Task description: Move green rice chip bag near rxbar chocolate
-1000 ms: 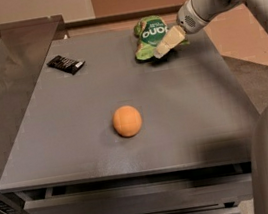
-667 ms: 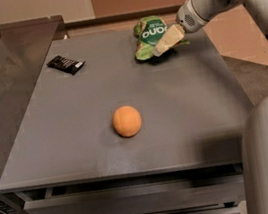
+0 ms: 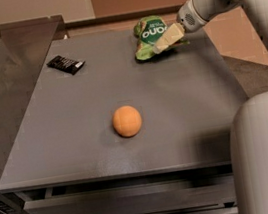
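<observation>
Where covered by the pale claw [image 3: 168,39], cannot make out the right edge of the green chip bag [image 3: 149,34]; cannot tell, either, claw spread or pinching. Lies crumpled at the far right of the grey surface [image 3: 183,101], dark round label facing up, white lettering upside down from the camera's side; long axis hard to judge in the crumple. Sits well apart from the black bar [image 3: 66,64] at far left, flat, long axis slanting from far left to near right. Leaves the orange ball [image 3: 127,120] alone near the middle. Reaches in from the right with the white arm [image 3: 208,1], forearm sloping down and leftward onto the bag, upper part cut off at the top edge.
</observation>
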Robot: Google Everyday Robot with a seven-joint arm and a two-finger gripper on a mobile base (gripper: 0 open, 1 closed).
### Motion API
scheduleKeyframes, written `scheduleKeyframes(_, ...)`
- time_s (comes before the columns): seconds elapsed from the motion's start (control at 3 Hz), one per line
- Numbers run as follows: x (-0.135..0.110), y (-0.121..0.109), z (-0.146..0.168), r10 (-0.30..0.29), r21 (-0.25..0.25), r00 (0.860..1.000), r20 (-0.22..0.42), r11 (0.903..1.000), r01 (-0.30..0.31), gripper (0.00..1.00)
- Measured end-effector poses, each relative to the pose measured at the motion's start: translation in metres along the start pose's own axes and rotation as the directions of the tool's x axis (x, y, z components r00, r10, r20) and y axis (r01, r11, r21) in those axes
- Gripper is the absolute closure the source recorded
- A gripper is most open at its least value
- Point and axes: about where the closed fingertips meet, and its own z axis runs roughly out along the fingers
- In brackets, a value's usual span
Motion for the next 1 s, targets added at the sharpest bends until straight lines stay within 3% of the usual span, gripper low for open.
scheduleKeyframes(0.67,-0.0031,-0.0138,0.0067,0.012,0.061,1.0,0.022,0.998,-0.013,0.0)
scheduleKeyframes(1.0,-0.0043,-0.0144,0.0119,0.019,0.056,0.999,0.046,0.9982,-0.022,0.0)
